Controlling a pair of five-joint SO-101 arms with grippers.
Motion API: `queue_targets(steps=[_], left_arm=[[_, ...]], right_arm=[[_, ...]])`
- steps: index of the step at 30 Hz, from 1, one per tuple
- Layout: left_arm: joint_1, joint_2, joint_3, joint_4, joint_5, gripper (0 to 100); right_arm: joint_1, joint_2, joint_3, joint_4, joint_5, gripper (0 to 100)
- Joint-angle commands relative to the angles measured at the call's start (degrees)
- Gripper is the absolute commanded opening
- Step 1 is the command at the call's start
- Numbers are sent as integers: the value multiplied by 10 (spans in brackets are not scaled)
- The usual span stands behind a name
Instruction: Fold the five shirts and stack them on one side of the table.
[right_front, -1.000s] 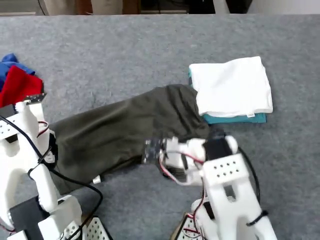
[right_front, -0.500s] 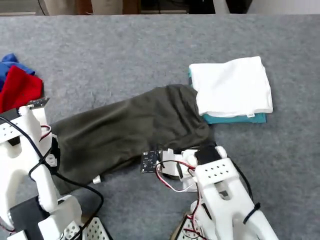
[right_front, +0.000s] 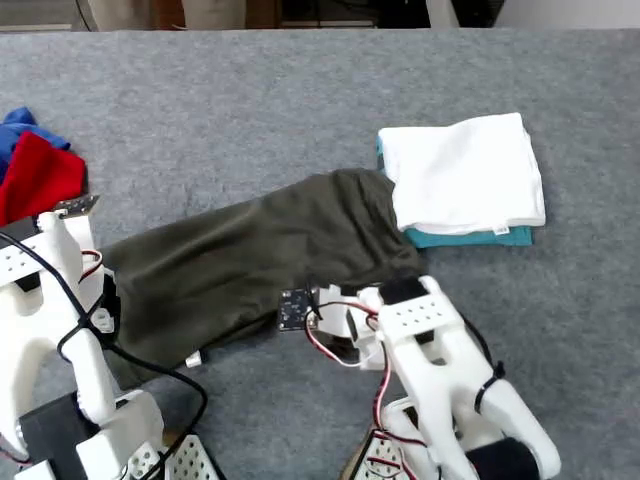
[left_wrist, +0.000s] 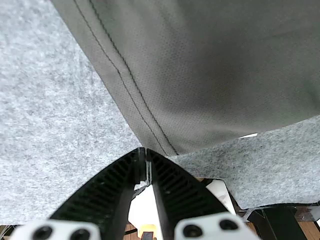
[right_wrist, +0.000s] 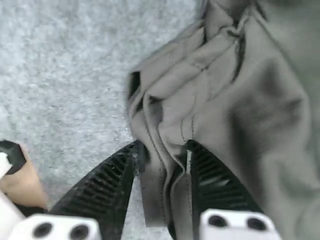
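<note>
We look down on a table (right_front: 250, 110) covered from edge to edge in a grey, felt-like cloth, evenly lit, with only soft shadows on it. Past its far edge we see a narrow strip of the room: brown wooden furniture (right_front: 215, 12) towards the left, a dark gap (right_front: 400, 10) beside it, and a pale surface (right_front: 570, 10) at the right corner
</note>
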Motion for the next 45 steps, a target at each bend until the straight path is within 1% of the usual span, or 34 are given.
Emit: queue_targets(steps=[1, 3, 5, 7, 10, 12, 15, 20, 23, 26, 31, 37, 39, 41, 43, 45], left_arm=[[0, -16, -3, -4, -1, 19], [-1, -16, -4, -4, -1, 19], [-1, -16, -4, -4, -1, 19], [-1, -16, -4, -4, -1, 19], [-1, -16, -7, -4, -1, 19], [0, -16, -8, -4, -1, 19], [0, -16, -8, -4, -1, 19], [0, -16, -8, -4, -1, 19], [1, -16, -8, -4, -1, 19], [1, -16, -8, -4, -1, 19], [1, -16, -8, -4, -1, 19], [1, -16, -8, -4, -1, 19], [1, -16, -8, -4, -1, 19], [1, -16, -8, -4, -1, 19], [1, -16, -8, -4, -1, 19], [1, -16, -8, -4, -1, 19]], right_arm=[[-7, 29, -7, -11, -8, 97], [-7, 31, -8, -11, -9, 0], [-6, 31, -8, -11, -11, 19], [-6, 29, -12, -11, -24, 2], [-3, 22, -29, -11, -53, 2], [-3, 21, -49, 0, -59, 2], [-5, 22, -102, 59, -57, 2], [-6, 23, -236, 164, -55, 2], [-6, 50, -329, 212, -32, 2], [-3, 130, -436, 240, -13, 2], [-3, 323, -644, 279, 35, 2], [-3, 554, -934, 400, 127, 2], [-3, 621, -1028, 431, 131, 2], [-1, 676, -1102, 433, 131, 3], [4, 720, -1156, 433, 131, 6], [7, 749, -1184, 435, 128, 34]])
